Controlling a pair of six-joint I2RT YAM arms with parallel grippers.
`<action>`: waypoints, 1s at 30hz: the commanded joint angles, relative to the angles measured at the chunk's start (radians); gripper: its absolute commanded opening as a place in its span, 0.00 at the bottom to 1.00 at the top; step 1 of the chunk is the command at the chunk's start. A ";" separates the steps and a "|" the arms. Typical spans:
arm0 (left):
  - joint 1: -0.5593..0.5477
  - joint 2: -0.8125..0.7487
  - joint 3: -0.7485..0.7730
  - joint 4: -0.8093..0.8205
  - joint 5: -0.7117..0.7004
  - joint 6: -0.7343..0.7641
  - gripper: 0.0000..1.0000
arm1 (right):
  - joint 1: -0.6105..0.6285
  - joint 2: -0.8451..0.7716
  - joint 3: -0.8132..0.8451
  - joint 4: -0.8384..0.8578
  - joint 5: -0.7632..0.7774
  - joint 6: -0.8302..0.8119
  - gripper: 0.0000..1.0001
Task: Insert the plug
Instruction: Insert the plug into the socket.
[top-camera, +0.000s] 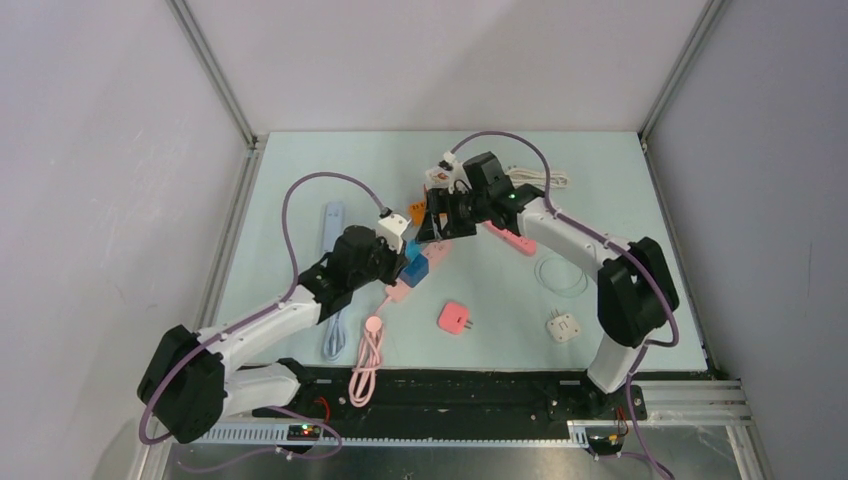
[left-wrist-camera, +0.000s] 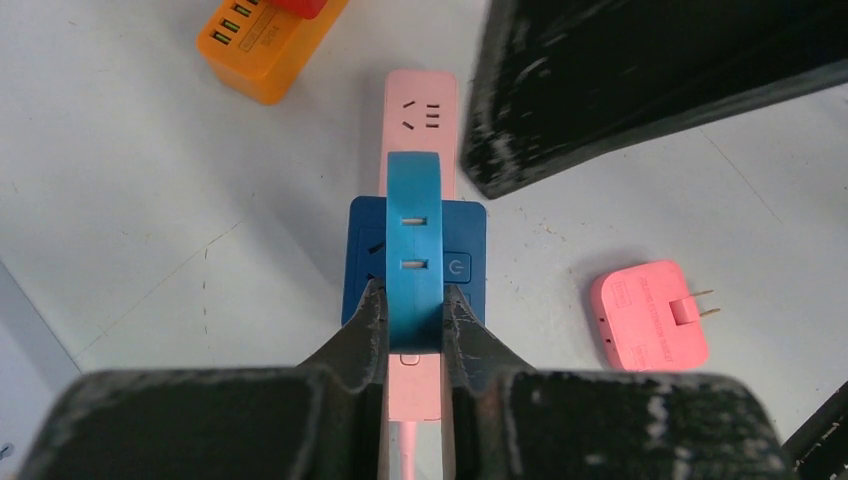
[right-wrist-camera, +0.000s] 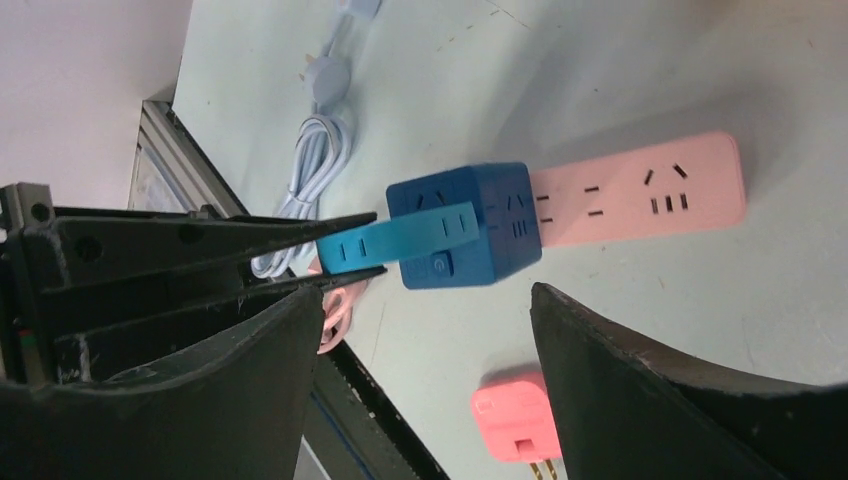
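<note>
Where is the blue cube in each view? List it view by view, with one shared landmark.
Top external: blue cube near the centre.
Left wrist: centre, its light strap held in the left gripper.
Right wrist: centre, slightly above the middle.
Shared landmark: the pink power strip it overlaps.

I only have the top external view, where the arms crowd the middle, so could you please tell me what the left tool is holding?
Observer: The left tool is shut on the light blue strap of the dark blue cube socket.
Operator: Thank you; where does that cube sit?
Observer: On the pink power strip, leaving its far sockets uncovered.
Operator: Is the right tool gripping anything?
Observer: No; the right tool is open and empty, with the cube ahead of its gap.
</note>
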 joint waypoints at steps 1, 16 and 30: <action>-0.027 0.028 -0.064 -0.065 -0.017 -0.053 0.00 | 0.029 0.064 0.076 0.067 0.007 -0.037 0.79; -0.029 0.024 -0.076 -0.053 -0.031 -0.061 0.00 | 0.081 0.145 0.102 -0.083 0.179 -0.084 0.70; -0.026 -0.068 0.192 -0.122 -0.039 -0.051 0.93 | -0.006 0.073 0.329 -0.049 -0.019 0.084 0.80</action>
